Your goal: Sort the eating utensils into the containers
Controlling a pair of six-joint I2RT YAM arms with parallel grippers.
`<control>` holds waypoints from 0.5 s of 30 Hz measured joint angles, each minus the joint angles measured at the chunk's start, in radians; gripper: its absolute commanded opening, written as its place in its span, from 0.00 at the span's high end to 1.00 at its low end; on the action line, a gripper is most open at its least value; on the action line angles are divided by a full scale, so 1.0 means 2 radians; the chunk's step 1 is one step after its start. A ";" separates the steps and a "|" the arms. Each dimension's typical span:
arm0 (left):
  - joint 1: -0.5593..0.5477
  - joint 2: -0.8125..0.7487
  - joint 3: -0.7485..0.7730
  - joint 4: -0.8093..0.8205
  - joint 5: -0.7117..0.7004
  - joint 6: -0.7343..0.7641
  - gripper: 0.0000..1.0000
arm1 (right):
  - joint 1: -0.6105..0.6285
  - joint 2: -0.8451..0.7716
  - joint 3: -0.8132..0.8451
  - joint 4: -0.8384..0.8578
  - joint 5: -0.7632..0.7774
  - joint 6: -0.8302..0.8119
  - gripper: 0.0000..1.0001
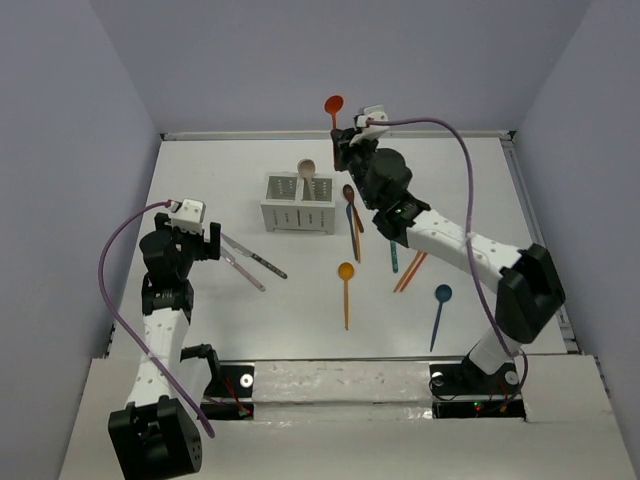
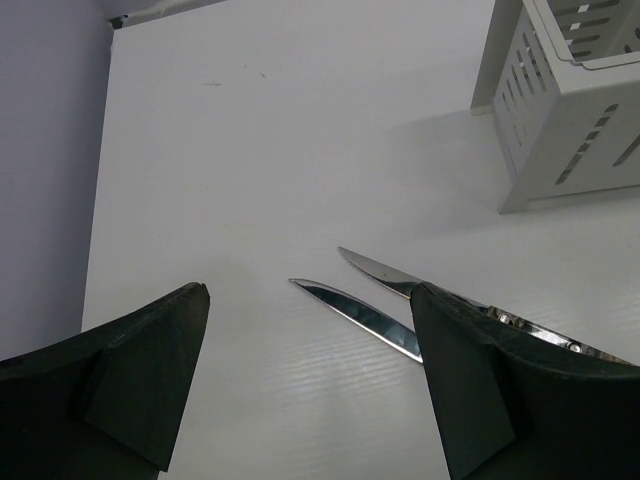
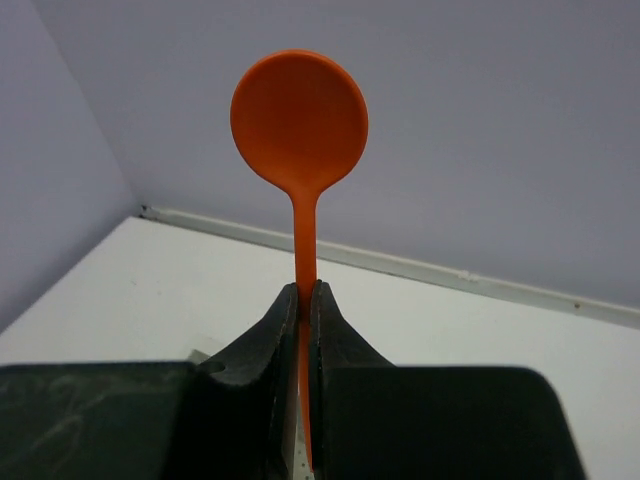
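My right gripper (image 1: 338, 135) is shut on an orange spoon (image 1: 334, 105), held upright with its bowl up, behind and right of the white caddy (image 1: 298, 212). In the right wrist view the spoon (image 3: 300, 120) rises from between the closed fingers (image 3: 262, 345). The caddy holds a pale spoon (image 1: 306, 168) in its right compartment. My left gripper (image 1: 212, 243) is open and empty, hovering by two knives (image 1: 252, 262); their blades (image 2: 360, 312) lie between and under the fingers (image 2: 470, 380). The caddy's corner (image 2: 560, 110) shows at upper right in the left wrist view.
Loose utensils lie right of the caddy: a brown spoon (image 1: 350, 205), a dark blue one (image 1: 354, 228), a teal one (image 1: 395, 255), orange handles (image 1: 410, 272), an orange spoon (image 1: 346, 290) and a blue spoon (image 1: 439, 310). Walls enclose the table.
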 measured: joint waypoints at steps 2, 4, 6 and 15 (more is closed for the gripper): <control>0.000 -0.007 -0.003 0.002 0.000 0.000 0.05 | 0.000 0.052 0.003 0.021 0.000 -0.003 1.00; 0.000 -0.010 -0.006 0.006 0.000 0.000 0.05 | 0.000 0.100 0.005 0.032 -0.004 -0.007 1.00; 0.000 -0.010 -0.006 0.007 0.000 0.000 0.05 | 0.000 0.138 0.005 0.035 -0.008 -0.010 1.00; 0.000 -0.006 -0.008 0.009 0.002 0.000 0.05 | 0.001 0.185 0.006 0.054 -0.032 -0.016 1.00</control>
